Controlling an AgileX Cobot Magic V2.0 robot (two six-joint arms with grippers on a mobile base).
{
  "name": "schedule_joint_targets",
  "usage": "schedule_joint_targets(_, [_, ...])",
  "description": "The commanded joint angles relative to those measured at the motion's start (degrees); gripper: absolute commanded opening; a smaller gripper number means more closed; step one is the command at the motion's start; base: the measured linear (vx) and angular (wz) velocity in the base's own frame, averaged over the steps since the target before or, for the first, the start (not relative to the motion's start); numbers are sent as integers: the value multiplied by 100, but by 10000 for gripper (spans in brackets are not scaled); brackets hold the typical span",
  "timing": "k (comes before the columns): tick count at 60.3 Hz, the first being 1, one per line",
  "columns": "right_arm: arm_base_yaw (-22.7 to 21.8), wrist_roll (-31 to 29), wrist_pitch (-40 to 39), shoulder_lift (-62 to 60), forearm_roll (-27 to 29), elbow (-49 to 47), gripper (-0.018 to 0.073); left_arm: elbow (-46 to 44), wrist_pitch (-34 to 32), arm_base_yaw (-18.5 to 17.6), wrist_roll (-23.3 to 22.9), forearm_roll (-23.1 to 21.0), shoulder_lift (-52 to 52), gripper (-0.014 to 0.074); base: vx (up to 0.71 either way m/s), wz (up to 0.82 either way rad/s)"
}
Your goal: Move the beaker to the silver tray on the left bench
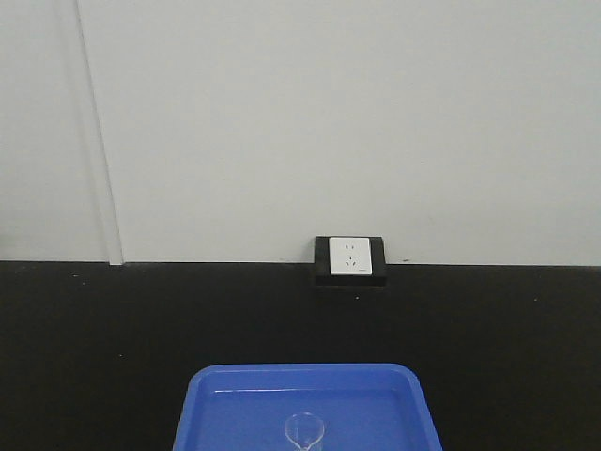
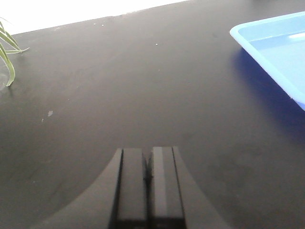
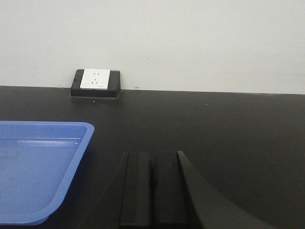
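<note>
The beaker sits in the blue tray at the bottom edge of my front view, only its rim showing, not yet picked up. My left gripper and right gripper hang either side of that tray over the black bench. Both have fingers pressed together and empty, probably parked clear before a reach; I can't see the silver tray.
</note>
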Motion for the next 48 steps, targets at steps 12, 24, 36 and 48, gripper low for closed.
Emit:
schedule_joint_targets(12, [-36,-34,-467,-64,-55,28,-11,114,-475,-41,-11,-3,-41,1,0,0])
schedule_joint_targets(24, [-36,-34,-467,-64,-55,28,-11,114,-475,-41,-11,-3,-41,1,0,0])
schedule_joint_targets(36, [-36,-54,-467,-64,-57,28,-11,114,-475,-41,-11,-3,-41,1,0,0])
schedule_joint_targets(48, [-36,-54,-467,-64,-57,28,-11,114,-475,-41,-11,-3,-41,1,0,0])
